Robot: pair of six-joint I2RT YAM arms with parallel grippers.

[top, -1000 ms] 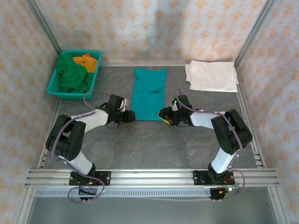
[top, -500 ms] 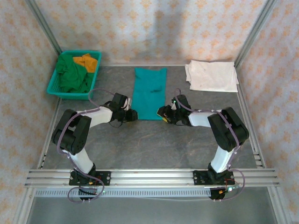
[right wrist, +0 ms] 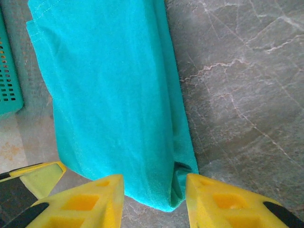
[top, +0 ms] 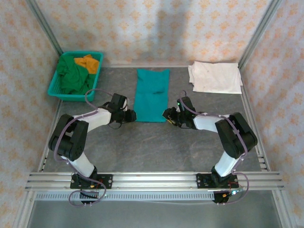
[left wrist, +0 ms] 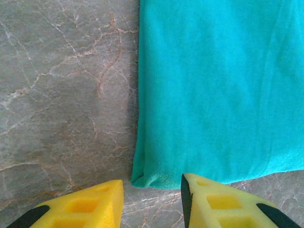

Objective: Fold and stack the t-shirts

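left fingers and right fingers, parted, straddle near corners of the teal t-shirt.

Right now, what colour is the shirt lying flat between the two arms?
The shirt is teal; the left wrist view shows it best.

Table bearing middle shirt at centre; basket sitting far left, holding bundled shirts; flat shirt lying far right; left gripper, right gripper flanking middle shirt's near corners.
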